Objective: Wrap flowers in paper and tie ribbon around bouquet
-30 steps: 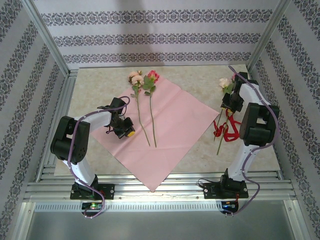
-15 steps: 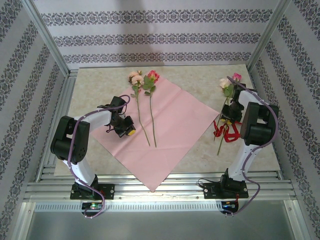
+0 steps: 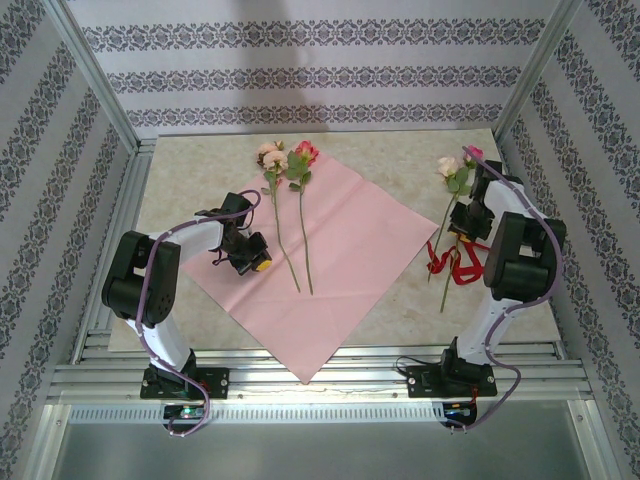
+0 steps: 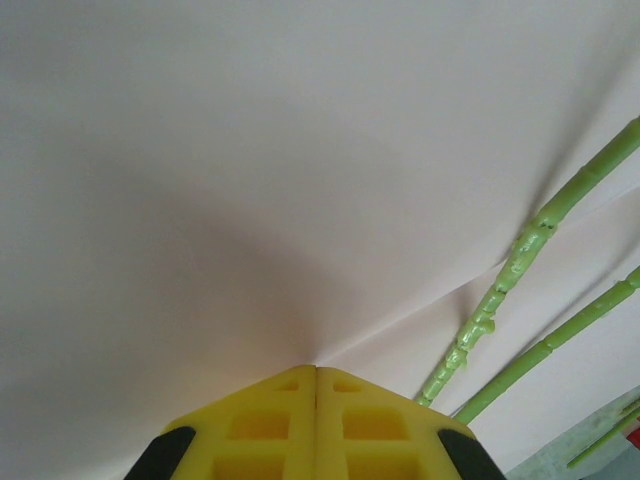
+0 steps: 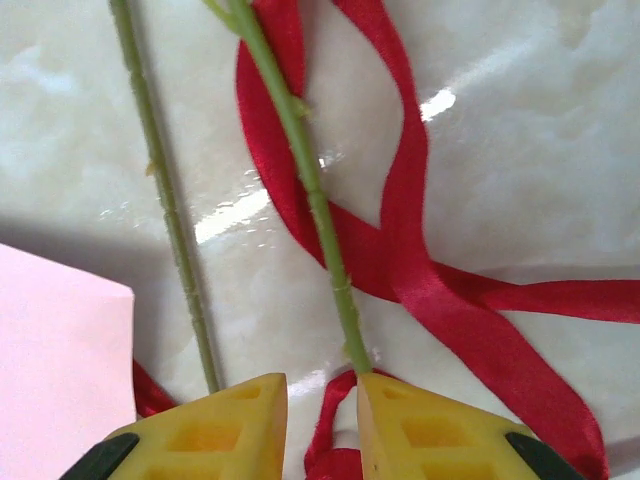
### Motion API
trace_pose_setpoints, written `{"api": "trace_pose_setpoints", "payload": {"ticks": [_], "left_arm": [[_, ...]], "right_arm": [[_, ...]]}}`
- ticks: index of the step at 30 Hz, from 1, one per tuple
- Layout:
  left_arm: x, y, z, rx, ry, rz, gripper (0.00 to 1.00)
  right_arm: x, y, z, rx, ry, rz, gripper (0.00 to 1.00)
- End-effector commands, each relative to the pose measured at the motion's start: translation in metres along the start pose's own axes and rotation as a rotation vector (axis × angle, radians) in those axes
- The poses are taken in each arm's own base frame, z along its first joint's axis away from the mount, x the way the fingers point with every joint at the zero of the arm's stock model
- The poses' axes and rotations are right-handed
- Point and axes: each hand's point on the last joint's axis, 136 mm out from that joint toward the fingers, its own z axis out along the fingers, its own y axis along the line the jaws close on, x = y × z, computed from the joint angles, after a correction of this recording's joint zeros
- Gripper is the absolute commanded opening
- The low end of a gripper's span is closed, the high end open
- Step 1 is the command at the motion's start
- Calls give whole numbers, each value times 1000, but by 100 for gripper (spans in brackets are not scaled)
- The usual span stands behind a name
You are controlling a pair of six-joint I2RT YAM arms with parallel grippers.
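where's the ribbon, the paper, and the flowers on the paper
ribbon (image 5: pixel 405 230), right wrist view, on the red band right of the stem
paper (image 3: pixel 350 240), top external view, bare pink middle
flowers (image 3: pixel 270 156), top external view, peach rose head

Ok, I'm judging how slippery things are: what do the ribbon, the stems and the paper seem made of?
The ribbon looks like satin fabric: smooth, with a soft sheen along its folds. The stems look like moulded plastic, matt green with ridged seams. The paper seems thin matt paper, holding a sharp crease.
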Motion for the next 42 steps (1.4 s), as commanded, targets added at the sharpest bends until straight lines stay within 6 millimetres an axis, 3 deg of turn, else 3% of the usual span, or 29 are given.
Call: {"api": "trace_pose_setpoints", "payload": {"ticks": [1, 8, 18, 30, 42], "left_arm": [[-3, -4, -1, 11, 1, 4, 4], [-2, -1, 1, 8, 6, -1, 4], [-2, -3, 1, 14, 6, -3, 4], [0, -1, 1, 14, 8, -6, 3], [1, 2, 2, 10, 10, -7, 3]], "right_arm": [[0, -16, 4, 44, 8, 1, 26], [4, -15, 27, 30, 58, -1, 25], [1, -2, 31, 19, 63, -24, 27], [-2, 9, -4, -5, -35, -20, 30], [8, 13, 24, -3, 35, -27, 28]]}}
